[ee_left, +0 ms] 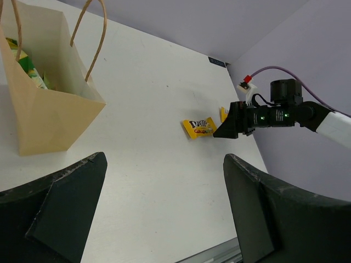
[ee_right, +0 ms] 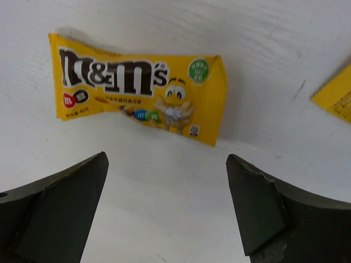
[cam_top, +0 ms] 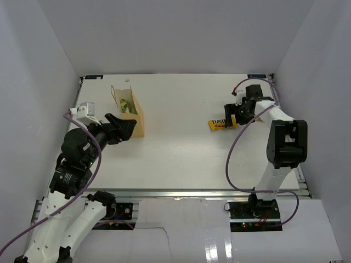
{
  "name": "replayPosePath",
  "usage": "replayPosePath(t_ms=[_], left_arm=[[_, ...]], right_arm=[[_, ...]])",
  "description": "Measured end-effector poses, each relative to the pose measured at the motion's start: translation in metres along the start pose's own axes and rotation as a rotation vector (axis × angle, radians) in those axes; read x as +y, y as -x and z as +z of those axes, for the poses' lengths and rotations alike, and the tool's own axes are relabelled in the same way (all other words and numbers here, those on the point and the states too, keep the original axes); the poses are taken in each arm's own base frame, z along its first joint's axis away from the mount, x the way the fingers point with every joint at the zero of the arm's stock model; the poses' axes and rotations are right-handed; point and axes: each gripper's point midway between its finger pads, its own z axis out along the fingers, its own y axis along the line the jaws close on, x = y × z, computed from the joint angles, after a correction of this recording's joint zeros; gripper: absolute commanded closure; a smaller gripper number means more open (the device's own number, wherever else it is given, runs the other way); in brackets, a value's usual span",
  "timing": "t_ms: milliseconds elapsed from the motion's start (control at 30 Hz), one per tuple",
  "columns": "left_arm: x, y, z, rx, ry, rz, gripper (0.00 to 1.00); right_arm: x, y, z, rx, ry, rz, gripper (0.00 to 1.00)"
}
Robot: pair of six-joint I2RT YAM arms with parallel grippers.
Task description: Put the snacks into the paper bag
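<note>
The paper bag (cam_top: 137,118) stands upright at the back left, its handles up; it also shows in the left wrist view (ee_left: 46,112). The green-and-yellow pouch (cam_top: 127,106) sits inside it (ee_left: 26,67). The yellow candy packet (cam_top: 219,124) lies flat on the table right of centre (ee_left: 199,127) (ee_right: 142,87). My right gripper (cam_top: 229,117) is open and empty (ee_right: 165,164), low over the table just beside the packet's right end. My left gripper (cam_top: 128,126) is open and empty (ee_left: 164,161), just in front of the bag.
A second small yellow piece (ee_right: 335,97) lies on the table just past the candy packet, near the right gripper (ee_left: 223,113). White walls enclose the table on the left, back and right. A metal rail (cam_top: 186,193) runs along the near edge.
</note>
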Motion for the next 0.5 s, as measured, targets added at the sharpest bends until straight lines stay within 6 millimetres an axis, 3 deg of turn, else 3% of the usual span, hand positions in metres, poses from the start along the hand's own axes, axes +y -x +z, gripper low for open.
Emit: replayPosePath(t_ms=[233,367,500], left_arm=[[-0.004,0.001,-0.004,-0.004,-0.017,-0.008,0.02],[-0.006,0.004,-0.009,-0.02,-0.028,-0.014,0.02],[-0.006,0.004,-0.009,-0.02,-0.028,-0.021,0.02]], right_arm=[[-0.014,0.027,0.034,0.001,0.008,0.004,0.06],[-0.017,0.02,0.047,0.029,0.013,0.006,0.05],[-0.017,0.024,0.049,0.022,0.023,-0.006,0.0]])
